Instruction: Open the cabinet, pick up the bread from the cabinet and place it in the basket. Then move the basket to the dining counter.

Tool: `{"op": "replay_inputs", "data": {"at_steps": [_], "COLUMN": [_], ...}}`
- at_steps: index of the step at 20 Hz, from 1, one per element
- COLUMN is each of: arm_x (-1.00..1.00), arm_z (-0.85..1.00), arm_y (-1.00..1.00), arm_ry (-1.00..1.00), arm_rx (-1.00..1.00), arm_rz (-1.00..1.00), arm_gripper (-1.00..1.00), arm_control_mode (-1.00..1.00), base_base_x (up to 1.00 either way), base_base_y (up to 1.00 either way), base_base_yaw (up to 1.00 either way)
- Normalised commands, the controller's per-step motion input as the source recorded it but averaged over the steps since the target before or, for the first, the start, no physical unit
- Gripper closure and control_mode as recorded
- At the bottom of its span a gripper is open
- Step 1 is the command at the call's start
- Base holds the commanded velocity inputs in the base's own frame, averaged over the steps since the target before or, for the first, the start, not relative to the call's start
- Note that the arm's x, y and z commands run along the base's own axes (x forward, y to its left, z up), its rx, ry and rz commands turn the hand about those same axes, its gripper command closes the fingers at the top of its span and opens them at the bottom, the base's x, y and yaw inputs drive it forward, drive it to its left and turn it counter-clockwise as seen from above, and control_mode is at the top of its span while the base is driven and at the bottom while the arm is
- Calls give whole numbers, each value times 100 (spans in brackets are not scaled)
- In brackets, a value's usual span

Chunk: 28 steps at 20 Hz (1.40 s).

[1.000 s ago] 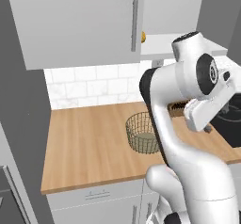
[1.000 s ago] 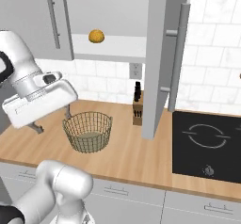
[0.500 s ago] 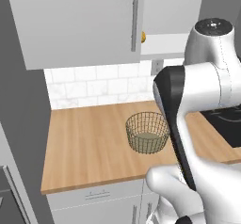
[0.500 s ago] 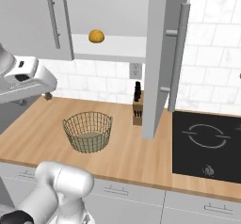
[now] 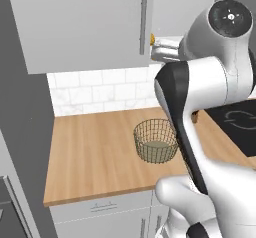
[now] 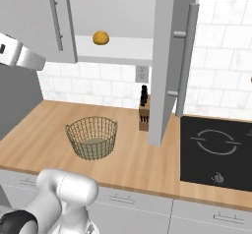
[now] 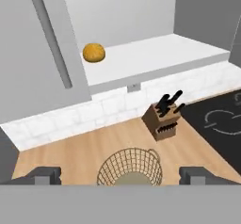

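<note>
round bread (image 6: 101, 37) on shelf, basket (image 6: 92, 137) upright

Wire-mesh basket (image 6: 92, 137), wooden counter (image 6: 138, 154), glossy black hob (image 6: 216, 152)

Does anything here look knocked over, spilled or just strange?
Nothing is spilled or toppled. One cabinet door hangs wide open over the counter, with a bread roll alone on the shelf. The basket stands upright.

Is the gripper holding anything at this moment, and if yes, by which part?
Nothing is held. The gripper is open, its fingertips wide apart with only air between them. The bread lies untouched on the cabinet shelf, and the basket stands on the counter.
</note>
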Motion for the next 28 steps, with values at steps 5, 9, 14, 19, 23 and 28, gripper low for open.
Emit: {"op": "replay_inputs", "data": {"at_steps": [5,9,14,19,23,28], "arm_x": [96,76,63,67,48,39], "arm_z": [81,72,5,-9,-6,-12], "arm_y": [2,2,48,46,1,-8], "arm_ry": [-20,2,2,0,0,0], "arm_rx": [29,5,-15,-27,-13,-12], "arm_rz": [32,26,5,0,-2,-4], "arm_gripper": [-100,-100,-100,-100,-100,-100], "arm_control_mode": [-100,-100,-100,-100,-100,-100], "base_base_x": [0,0,0,0,0,0], "base_base_y": [0,0,0,0,0,0], "base_base_yaw": [0,0,0,0,0,0]}}
